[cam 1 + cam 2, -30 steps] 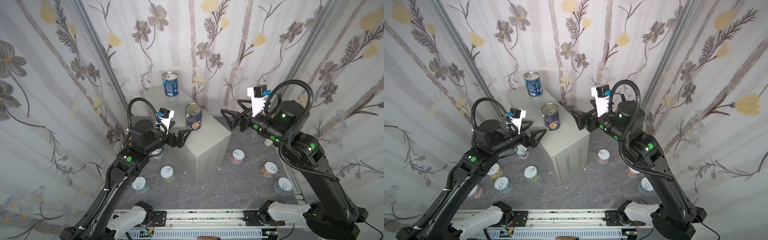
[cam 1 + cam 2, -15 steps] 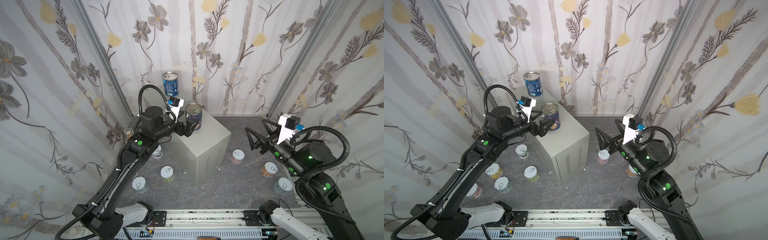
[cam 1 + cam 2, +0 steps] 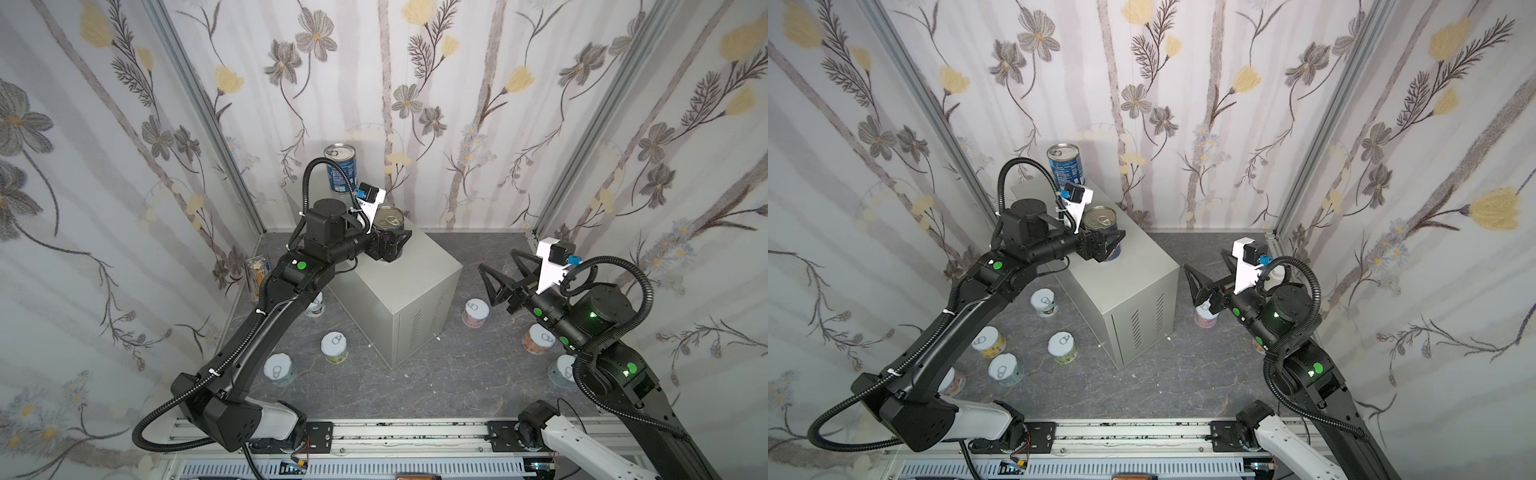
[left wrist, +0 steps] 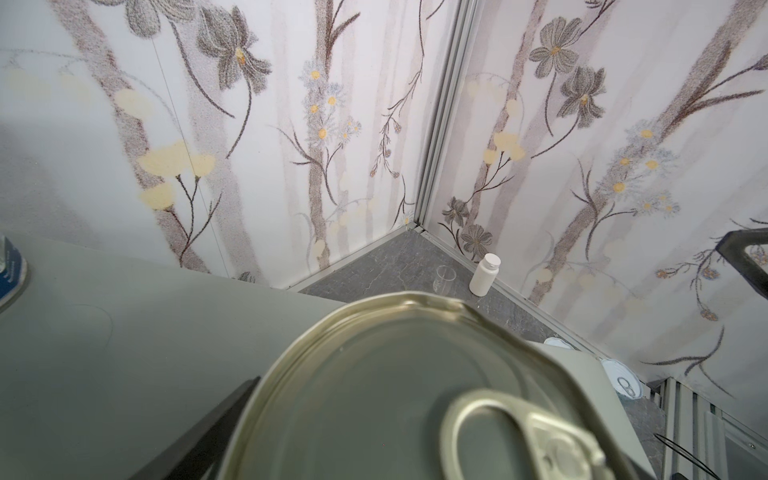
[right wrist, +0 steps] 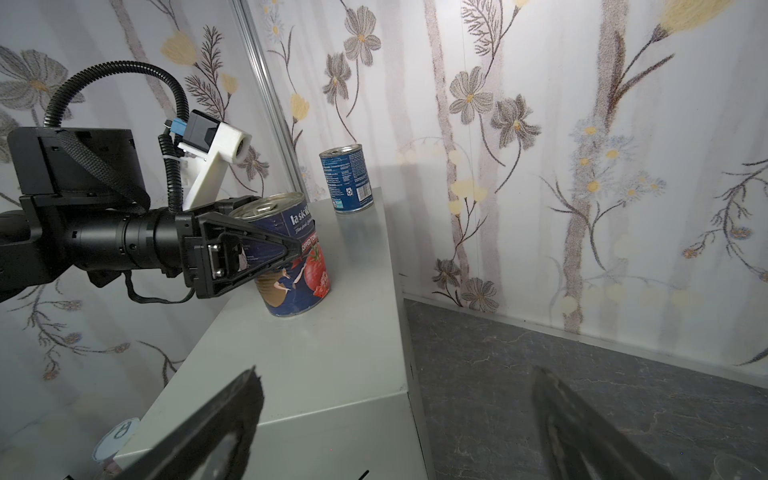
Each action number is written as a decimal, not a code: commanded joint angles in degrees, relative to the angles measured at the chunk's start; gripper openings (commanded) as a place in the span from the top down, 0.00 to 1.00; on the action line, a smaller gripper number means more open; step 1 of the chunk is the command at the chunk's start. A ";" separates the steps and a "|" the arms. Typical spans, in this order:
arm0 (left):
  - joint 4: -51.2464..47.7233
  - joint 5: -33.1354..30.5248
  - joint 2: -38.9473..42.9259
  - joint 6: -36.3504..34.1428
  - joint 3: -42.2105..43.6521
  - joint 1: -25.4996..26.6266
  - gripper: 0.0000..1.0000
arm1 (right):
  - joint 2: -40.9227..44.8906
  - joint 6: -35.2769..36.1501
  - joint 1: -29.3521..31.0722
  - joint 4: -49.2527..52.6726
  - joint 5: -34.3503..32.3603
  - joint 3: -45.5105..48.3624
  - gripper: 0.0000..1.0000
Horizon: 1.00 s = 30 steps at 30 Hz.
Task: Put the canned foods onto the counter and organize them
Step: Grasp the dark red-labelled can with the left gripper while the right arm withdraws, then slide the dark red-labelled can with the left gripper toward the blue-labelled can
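Left arm (image 3: 257,332) extended, jaws spread wide; right arm (image 3: 606,305) bent low, jaws spread wide.

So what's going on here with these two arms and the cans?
The left gripper reaches over the counter, its open jaws straddling a tomato can that stands on top; whether they touch it is unclear. A second blue can stands at the counter's far corner. The right gripper, open and empty, hovers beside the counter above the floor, where several short cans stand.
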State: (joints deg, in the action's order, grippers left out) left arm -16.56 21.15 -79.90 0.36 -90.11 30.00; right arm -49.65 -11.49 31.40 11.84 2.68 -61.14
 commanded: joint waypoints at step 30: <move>2.05 -20.25 3.86 -0.62 0.51 1.46 0.38 | -2.54 -0.08 -0.07 -4.98 1.50 3.43 0.00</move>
State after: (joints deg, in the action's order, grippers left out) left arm -18.90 6.48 -76.97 -1.45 -89.23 32.23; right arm -51.48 -10.46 31.38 10.07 2.61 -58.33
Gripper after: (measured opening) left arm 0.692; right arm 0.996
